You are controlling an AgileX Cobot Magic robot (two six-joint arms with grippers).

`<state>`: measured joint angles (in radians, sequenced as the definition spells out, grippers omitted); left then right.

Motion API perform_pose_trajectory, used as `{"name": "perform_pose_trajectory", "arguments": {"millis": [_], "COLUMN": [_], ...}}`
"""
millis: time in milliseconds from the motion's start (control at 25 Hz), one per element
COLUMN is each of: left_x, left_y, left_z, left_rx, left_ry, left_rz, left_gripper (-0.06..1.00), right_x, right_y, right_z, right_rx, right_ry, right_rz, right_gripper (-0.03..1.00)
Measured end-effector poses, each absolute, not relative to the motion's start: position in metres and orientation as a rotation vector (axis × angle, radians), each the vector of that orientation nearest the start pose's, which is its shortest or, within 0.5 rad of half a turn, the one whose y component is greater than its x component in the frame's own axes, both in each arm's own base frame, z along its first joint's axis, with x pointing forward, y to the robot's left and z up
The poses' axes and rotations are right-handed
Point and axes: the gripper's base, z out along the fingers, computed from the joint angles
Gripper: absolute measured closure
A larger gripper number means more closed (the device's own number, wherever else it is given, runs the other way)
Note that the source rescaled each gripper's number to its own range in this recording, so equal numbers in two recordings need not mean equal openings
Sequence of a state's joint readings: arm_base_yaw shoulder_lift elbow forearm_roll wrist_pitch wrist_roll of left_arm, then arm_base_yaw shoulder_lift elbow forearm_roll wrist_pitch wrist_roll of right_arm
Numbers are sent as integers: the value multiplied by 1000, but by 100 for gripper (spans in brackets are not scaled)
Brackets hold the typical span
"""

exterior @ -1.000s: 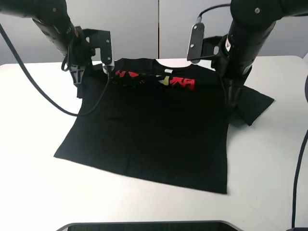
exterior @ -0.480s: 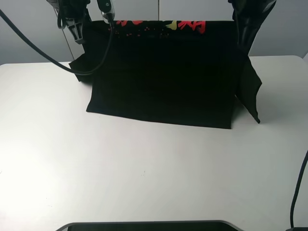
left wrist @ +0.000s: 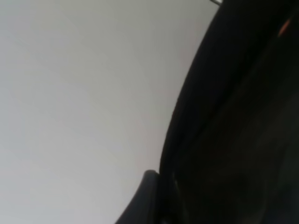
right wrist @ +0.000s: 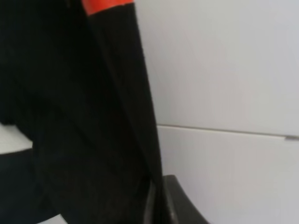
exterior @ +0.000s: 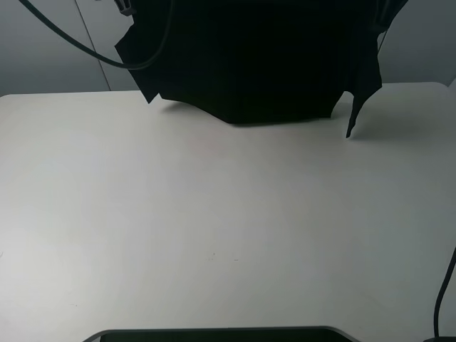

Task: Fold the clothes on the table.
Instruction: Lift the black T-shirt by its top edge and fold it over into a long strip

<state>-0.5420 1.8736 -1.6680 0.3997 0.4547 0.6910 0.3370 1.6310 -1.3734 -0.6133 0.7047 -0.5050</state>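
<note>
The black T-shirt (exterior: 263,64) hangs in the air at the top of the exterior high view. Its hem is just above the far edge of the white table (exterior: 214,214), and both sleeves dangle at the sides. Both grippers are above that view's top edge. In the left wrist view my left gripper (left wrist: 161,205) is shut on black cloth (left wrist: 233,140). In the right wrist view my right gripper (right wrist: 156,205) is shut on a fold of cloth (right wrist: 93,116), and a strip of red print (right wrist: 105,4) shows. The neck label is hidden.
A black cable (exterior: 71,43) loops down from the left arm, and another cable (exterior: 443,299) runs along the right edge. A dark rounded edge (exterior: 214,335) lies at the table's near side. Grey wall panels stand behind the table.
Both grippers have risen out of the top of the view, lifting the T-shirt from lying flat on the table to hanging free above its far edge.
</note>
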Motion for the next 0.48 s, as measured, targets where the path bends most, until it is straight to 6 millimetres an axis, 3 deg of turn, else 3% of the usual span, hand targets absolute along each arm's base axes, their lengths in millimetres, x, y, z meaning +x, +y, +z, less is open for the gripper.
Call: {"name": "perform_pose_trajectory", "arguments": {"millis": [240, 480], "left_x": [391, 379], "left_y": [-213, -207], "left_z": [318, 295], "left_rx": [1518, 1692], "left_ry": [1667, 1828], "left_rz": [501, 456], "left_gripper": [94, 94], "right_x": [364, 350], "right_y": [94, 98], "right_z": [304, 292], "right_rx": [-1443, -1723], "right_ry": [2014, 2054], "right_rz": [-750, -606], "right_gripper": [97, 97]}}
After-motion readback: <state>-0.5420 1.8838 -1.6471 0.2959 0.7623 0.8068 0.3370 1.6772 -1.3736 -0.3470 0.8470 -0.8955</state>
